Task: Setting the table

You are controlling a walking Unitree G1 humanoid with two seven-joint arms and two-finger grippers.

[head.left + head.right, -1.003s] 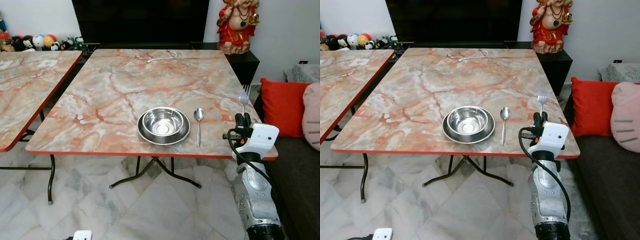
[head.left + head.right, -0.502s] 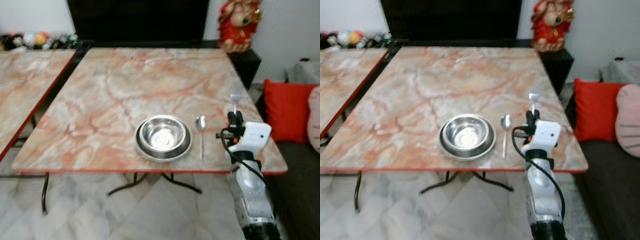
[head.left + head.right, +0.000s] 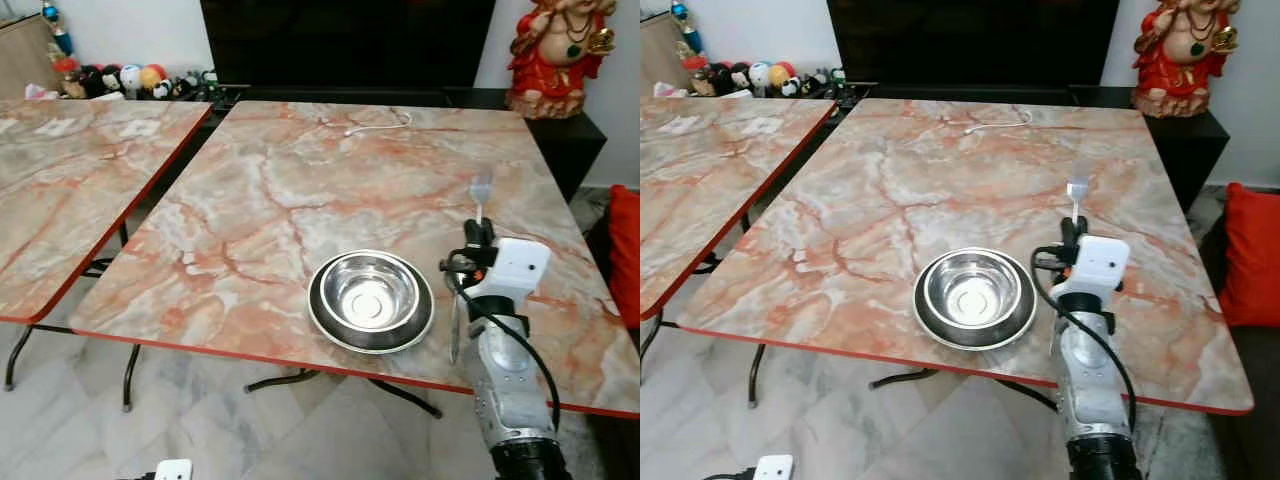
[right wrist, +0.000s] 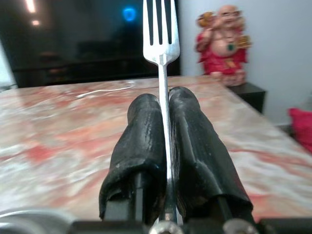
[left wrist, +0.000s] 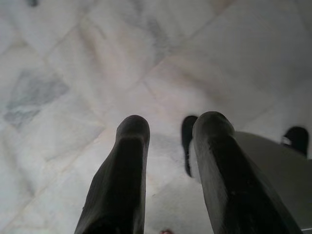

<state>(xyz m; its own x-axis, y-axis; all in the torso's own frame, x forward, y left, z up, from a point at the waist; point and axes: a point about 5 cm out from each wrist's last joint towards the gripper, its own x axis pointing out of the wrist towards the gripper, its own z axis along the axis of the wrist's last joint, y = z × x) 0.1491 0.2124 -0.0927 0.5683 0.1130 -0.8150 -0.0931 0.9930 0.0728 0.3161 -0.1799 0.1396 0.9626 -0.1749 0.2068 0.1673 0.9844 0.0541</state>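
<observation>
A steel bowl (image 3: 368,297) sits in a steel plate (image 3: 328,322) near the front edge of the marble table (image 3: 300,190). My right gripper (image 3: 478,236) hovers just right of the bowl, shut on a fork (image 3: 480,190) whose tines point up and away. In the right wrist view the fork (image 4: 161,29) stands clamped between the two black fingers (image 4: 141,131). A spoon (image 3: 453,338) lies on the table under my right arm, mostly hidden. My left gripper (image 5: 168,126) hangs open over the marble floor.
A second marble table (image 3: 70,170) stands to the left with a gap between. A white cable (image 3: 375,123) lies at the table's far side. Behind are a dark TV, a red statue (image 3: 555,50) and toys. A red cushion (image 3: 628,250) is at the right.
The camera has swung, so the whole scene has shifted. My right gripper with the fork has moved left over the table, from beside the right edge to above the spoon.
</observation>
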